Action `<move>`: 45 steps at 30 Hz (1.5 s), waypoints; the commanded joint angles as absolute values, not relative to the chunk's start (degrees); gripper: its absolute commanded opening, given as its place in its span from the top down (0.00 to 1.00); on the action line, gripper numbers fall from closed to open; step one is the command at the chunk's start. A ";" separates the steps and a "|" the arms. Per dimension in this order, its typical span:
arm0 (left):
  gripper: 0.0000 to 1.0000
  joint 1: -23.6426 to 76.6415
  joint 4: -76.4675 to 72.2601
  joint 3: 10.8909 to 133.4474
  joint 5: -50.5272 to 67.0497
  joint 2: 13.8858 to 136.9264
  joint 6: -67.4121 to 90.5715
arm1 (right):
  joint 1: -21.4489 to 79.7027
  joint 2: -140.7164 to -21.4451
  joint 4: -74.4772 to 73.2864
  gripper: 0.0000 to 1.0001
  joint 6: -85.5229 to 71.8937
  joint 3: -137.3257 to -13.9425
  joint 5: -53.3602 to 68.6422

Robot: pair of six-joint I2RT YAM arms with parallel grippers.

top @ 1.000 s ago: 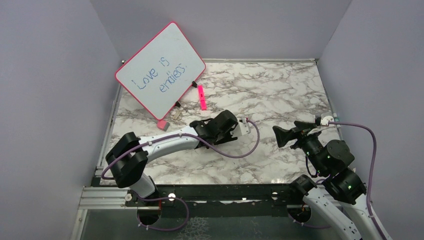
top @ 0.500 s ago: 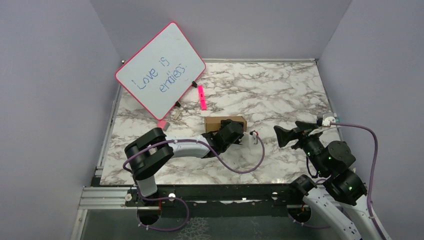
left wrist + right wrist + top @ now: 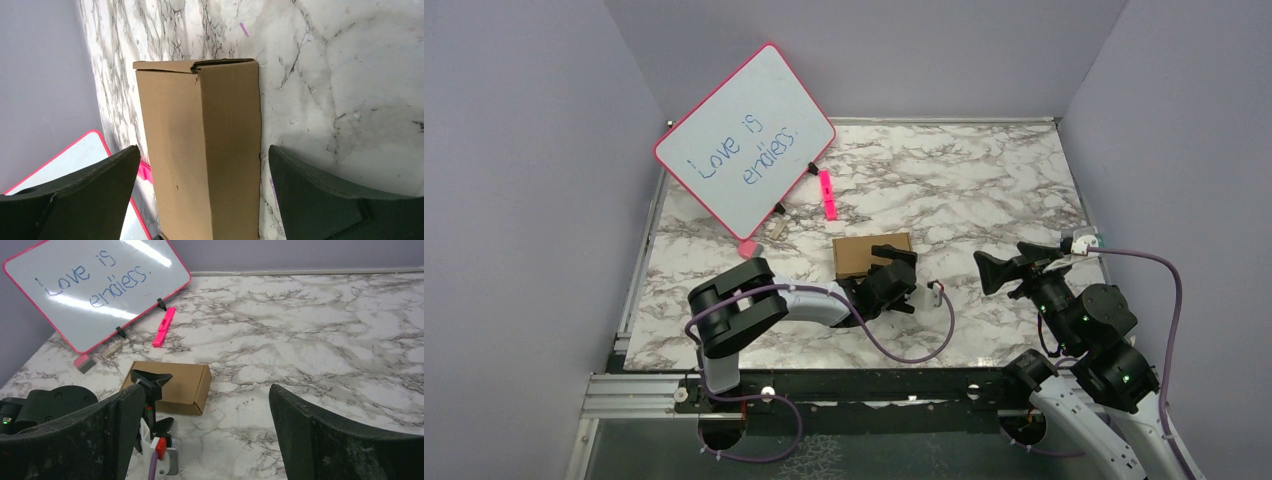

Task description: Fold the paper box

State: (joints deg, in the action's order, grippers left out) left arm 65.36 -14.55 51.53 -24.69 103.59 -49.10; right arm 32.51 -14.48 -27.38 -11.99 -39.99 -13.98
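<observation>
**Marble desk (image 3: pixel 984 190): paper box (image 3: pixel 859 252) lying between spread left fingers (image 3: pixel 75 195)**

Nearest, the right fingers (image 3: pixel 325 440) are hanging wide apart, gripping nothing. Left fingers are flanking the box mid-desk, touching neither wall. It is probably handling light, stiff yet crushable; pinching its narrow sides is looking safest. Its near end is being cut off; the far flap is gaping slightly. Beyond, a whiteboard (image 3: pixel 744 140) is leaning.

On the marble-patterned desk (image 3: pixel 984 180), the brown cardboard paper box (image 3: pixel 869 256) lies at mid-frame in the top view. The pink-framed whiteboard (image 3: pixel 744 140) stands toward the upper left, with the pink marker (image 3: pixel 827 195) between the two. The left hand (image 3: pixel 899 279) sits at the box's lower right. The right hand (image 3: pixel 1002 262) is farther right, well apart.
</observation>
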 commanded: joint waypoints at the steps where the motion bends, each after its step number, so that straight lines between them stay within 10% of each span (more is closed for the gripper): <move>1: 0.01 66.50 -13.65 53.06 -26.80 98.20 -45.69 | 32.21 -13.37 -28.50 0.00 -12.13 -39.48 -16.03; 28: 0.01 30.25 4.52 58.89 -20.46 74.89 8.10 | 32.17 -12.18 -31.27 0.00 -13.42 -40.53 -22.27; 45: 0.01 19.86 11.46 40.95 -20.49 34.99 10.99 | 32.17 -10.02 -30.20 0.00 -12.84 -39.85 -22.99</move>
